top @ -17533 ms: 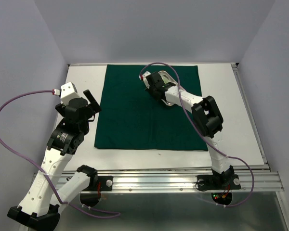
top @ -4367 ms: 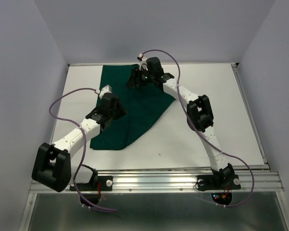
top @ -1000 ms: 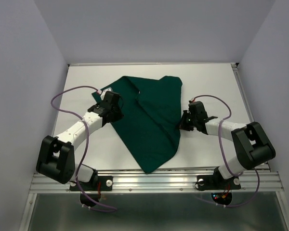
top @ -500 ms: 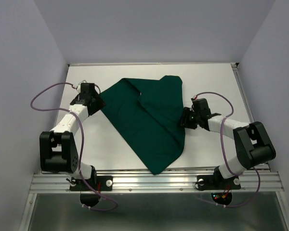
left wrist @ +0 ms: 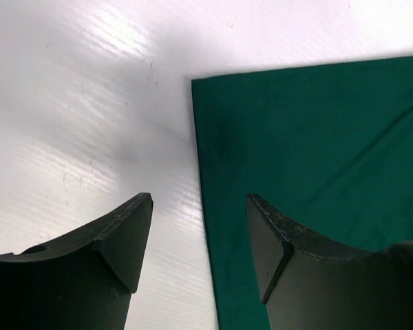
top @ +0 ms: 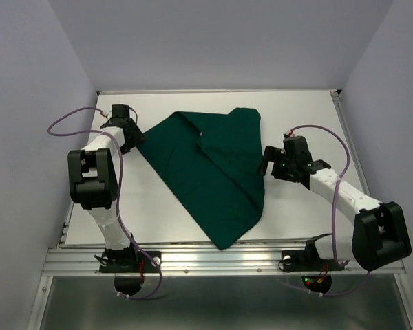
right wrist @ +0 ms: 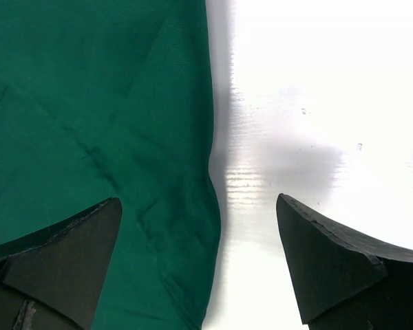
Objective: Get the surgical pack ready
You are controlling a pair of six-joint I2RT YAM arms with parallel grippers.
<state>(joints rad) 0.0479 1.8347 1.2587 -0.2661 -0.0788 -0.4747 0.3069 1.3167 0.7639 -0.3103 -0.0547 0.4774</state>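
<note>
Top view: drape lies folded over itself in rumpled kite shape, mid tabletop. Left tool at drape's left corner, right tool at its right edge.

Left wrist: left tool released, empty, straddling cloth edge; corner flat on tabletop.

Right wrist: right tool spread wide, grasping nothing; hem runs between its sides.

Judgement: cloth light, limp, likely to drag and crease. Pinch at corners or hem, lift both sides together.
</note>
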